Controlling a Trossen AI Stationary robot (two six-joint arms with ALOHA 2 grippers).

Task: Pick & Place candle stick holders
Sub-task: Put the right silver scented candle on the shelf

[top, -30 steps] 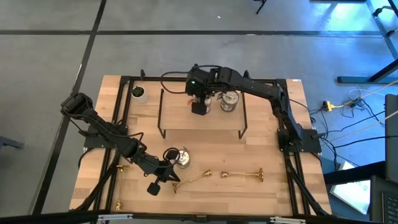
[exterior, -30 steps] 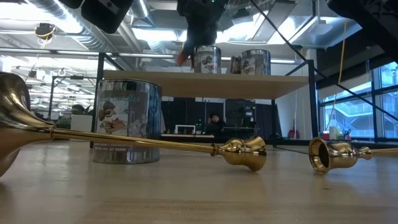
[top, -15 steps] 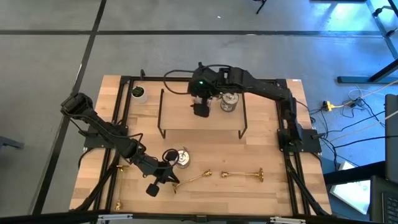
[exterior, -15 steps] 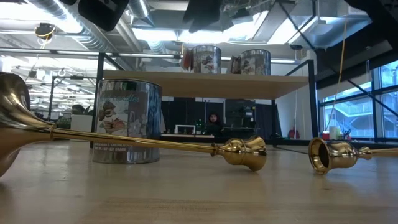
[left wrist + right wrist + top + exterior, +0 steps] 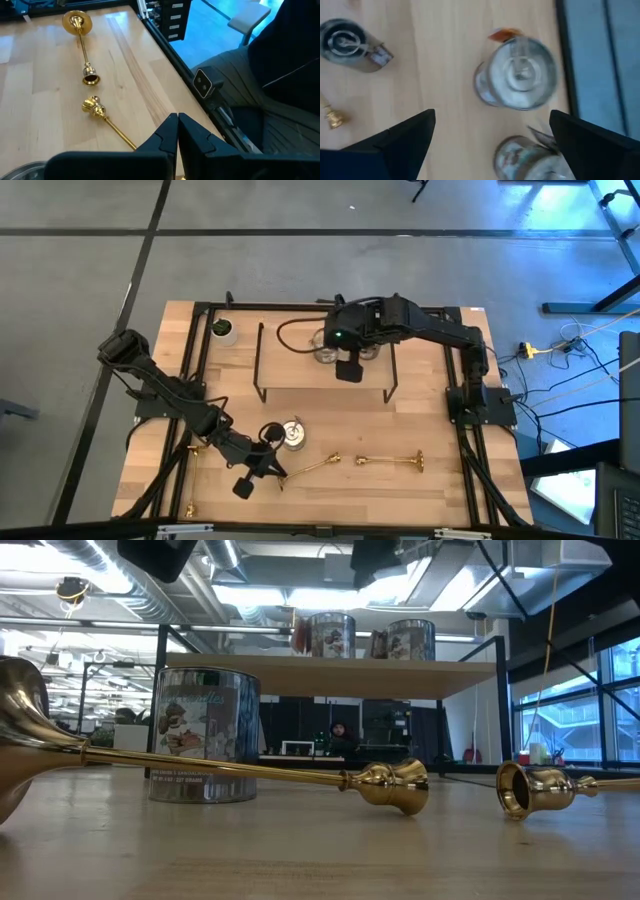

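Two gold candle stick holders point(image 5: 312, 465) point(image 5: 392, 461) lie on their sides on the near part of the table. Beside them a silvery cup point(image 5: 292, 436) stands on its base. Two more silvery cups point(image 5: 331, 635) point(image 5: 411, 639) stand on the shelf of the black rack point(image 5: 258, 370). My right gripper point(image 5: 348, 368) hangs open above the shelf, just near of those cups point(image 5: 517, 75) and clear of them. My left gripper point(image 5: 277, 471) is shut low over the table, next to the disc end of the left gold holder point(image 5: 95, 106).
A small white pot with a green plant point(image 5: 222, 330) stands at the far left. Another gold piece point(image 5: 190, 508) lies near the front left corner. Black frame rails point(image 5: 195, 380) run along the table's sides. Bare wood lies between the rack and the gold holders.
My right gripper, open throughout, has risen from around the left cup on the shelf. It has moved toward the table's right and near edges. That cup stays upright on the shelf.
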